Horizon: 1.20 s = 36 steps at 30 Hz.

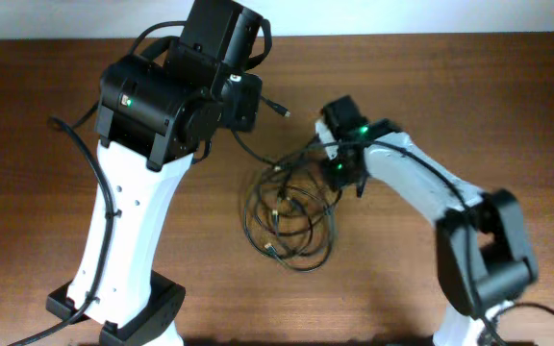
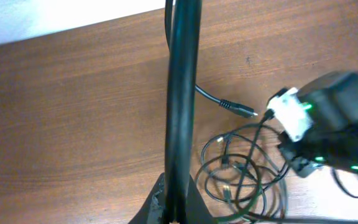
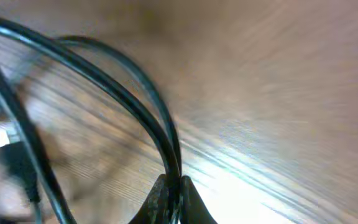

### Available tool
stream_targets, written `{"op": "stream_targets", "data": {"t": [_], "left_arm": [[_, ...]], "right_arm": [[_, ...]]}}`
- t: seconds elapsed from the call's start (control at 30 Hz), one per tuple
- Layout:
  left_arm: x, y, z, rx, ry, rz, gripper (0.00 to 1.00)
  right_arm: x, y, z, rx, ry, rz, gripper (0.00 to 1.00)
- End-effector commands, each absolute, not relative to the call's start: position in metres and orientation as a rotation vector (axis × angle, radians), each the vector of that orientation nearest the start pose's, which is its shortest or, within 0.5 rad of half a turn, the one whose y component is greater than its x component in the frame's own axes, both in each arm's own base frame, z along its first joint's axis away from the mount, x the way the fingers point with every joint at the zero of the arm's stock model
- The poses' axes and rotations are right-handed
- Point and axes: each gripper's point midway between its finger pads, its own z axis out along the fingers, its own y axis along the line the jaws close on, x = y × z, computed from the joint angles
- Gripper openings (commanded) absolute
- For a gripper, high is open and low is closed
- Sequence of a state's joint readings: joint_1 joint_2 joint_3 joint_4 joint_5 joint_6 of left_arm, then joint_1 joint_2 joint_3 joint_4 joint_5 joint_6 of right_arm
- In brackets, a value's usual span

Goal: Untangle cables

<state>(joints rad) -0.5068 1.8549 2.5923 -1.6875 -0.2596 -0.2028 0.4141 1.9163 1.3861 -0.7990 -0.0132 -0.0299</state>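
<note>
My left arm (image 1: 123,226) rises from its base at the near edge as one long white link. Its boxy black wrist leans over the far half of the desk (image 1: 469,86). The left end effector (image 2: 169,204) is pinched together on one strand of the cables (image 1: 291,219). In the left wrist view that cord runs straight up from the jaws, smooth, round and glossy, and it fills much of the frame.

A thinner length curves out from behind it and ends in a small ribbed plug (image 2: 242,111) with a bright metal tip, hanging in the air above the wood.

My right arm (image 1: 416,183) is folded at a black elbow, and its white forearm reaches in towards the middle of the desk. The right end effector (image 3: 174,198) is also clamped. Two dark strands sweep down in an arc and meet between its closed tips, though that view is badly smeared.

The rest of the cables lie mid-desk between the two arms in loose overlapping loops. They are thin black cords, with a few small plug ends inside the coils. From overhead, the right wrist's black head with its green light sits at the far right edge of the tangle.

The desk is brown with a streaky wood grain, and there is a pale sheen on it under the right wrist.
</note>
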Motion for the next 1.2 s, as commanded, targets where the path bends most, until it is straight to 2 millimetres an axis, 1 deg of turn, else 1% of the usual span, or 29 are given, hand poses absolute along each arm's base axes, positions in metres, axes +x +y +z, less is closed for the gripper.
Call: {"op": "stream_targets", "data": {"t": [0.0, 0.07, 0.13, 0.17, 0.2, 0.23, 0.27, 0.33, 0.4, 0.43, 0.47, 0.5, 0.53, 0.57, 0.6, 0.67, 0.77, 0.83, 0.87, 0.97, 1.03, 1.1, 1.17], "left_arm": [[0.342, -0.138, 0.395, 0.250, 2.421, 0.015, 0.00], [0.342, -0.138, 0.395, 0.250, 2.421, 0.015, 0.00], [0.342, -0.137, 0.394, 0.250, 2.425, 0.024, 0.00], [0.343, -0.135, 0.392, 0.244, 2.426, 0.045, 0.00], [0.345, -0.132, 0.392, 0.236, 2.426, 0.069, 0.00], [0.347, -0.126, 0.391, 0.220, 2.426, 0.096, 0.00], [0.349, -0.119, 0.391, 0.191, 2.430, 0.109, 0.00], [0.354, -0.101, 0.391, 0.127, 2.433, 0.130, 0.00], [0.359, -0.076, 0.393, 0.033, 2.435, 0.155, 0.00], [0.362, -0.057, 0.393, -0.033, 2.435, 0.175, 0.00], [0.363, -0.044, 0.394, -0.076, 2.435, 0.185, 0.00], [0.363, -0.036, 0.394, -0.107, 2.437, 0.175, 0.00], [0.363, -0.031, 0.395, -0.123, 2.438, 0.163, 0.00], [0.362, -0.025, 0.396, -0.143, 2.434, 0.161, 0.00], [0.361, -0.021, 0.398, -0.152, 2.429, 0.165, 0.00], [0.359, -0.020, 0.401, -0.152, 2.422, 0.165, 0.00], [0.355, -0.019, 0.405, -0.150, 2.410, 0.163, 0.00], [0.353, -0.019, 0.407, -0.151, 2.405, 0.161, 0.00], [0.353, -0.019, 0.407, -0.151, 2.404, 0.160, 0.00], [0.353, -0.019, 0.407, -0.151, 2.403, 0.159, 0.00], [0.353, -0.019, 0.407, -0.151, 2.403, 0.159, 0.00], [0.353, -0.020, 0.407, -0.149, 2.404, 0.155, 0.00], [0.353, -0.020, 0.407, -0.149, 2.404, 0.155, 0.00]], "right_arm": [[0.399, 0.158, 0.132, -0.552, 2.656, 0.088, 0.04], [0.401, 0.150, 0.170, -0.510, 2.589, 0.098, 0.04], [0.402, 0.137, 0.199, -0.461, 2.540, 0.097, 0.04], [0.404, 0.125, 0.210, -0.421, 2.520, 0.091, 0.04], [0.404, 0.115, 0.216, -0.389, 2.512, 0.084, 0.04], [0.404, 0.103, 0.220, -0.355, 2.512, 0.074, 0.04], [0.404, 0.087, 0.223, -0.308, 2.522, 0.059, 0.04], [0.403, 0.059, 0.220, -0.227, 2.552, 0.031, 0.04], [0.403, 0.034, 0.219, -0.150, 2.571, 0.007, 0.04], [0.403, 0.022, 0.218, -0.121, 2.575, -0.007, 0.04], [0.404, 0.011, 0.219, -0.099, 2.574, -0.022, 0.04], [0.404, 0.003, 0.220, -0.079, 2.573, -0.032, 0.04], [0.404, -0.007, 0.223, -0.046, 2.570, -0.040, 0.04], [0.405, -0.021, 0.230, 0.007, 2.557, -0.050, 0.04], [0.406, -0.028, 0.236, 0.027, 2.546, -0.058, 0.04], [0.407, -0.045, 0.254, 0.075, 2.515, -0.078, 0.04], [0.404, -0.079, 0.293, 0.177, 2.444, -0.111, 0.04], [0.399, -0.098, 0.309, 0.234, 2.414, -0.137, 0.04], [0.392, -0.120, 0.322, 0.292, 2.385, -0.168, 0.04], [0.383, -0.152, 0.341, 0.384, 2.327, -0.190, 0.04], [0.377, -0.166, 0.349, 0.424, 2.295, -0.160, 0.04], [0.371, -0.175, 0.359, 0.448, 2.256, -0.084, 0.04], [0.368, -0.180, 0.364, 0.458, 2.239, -0.061, 0.04]]}}
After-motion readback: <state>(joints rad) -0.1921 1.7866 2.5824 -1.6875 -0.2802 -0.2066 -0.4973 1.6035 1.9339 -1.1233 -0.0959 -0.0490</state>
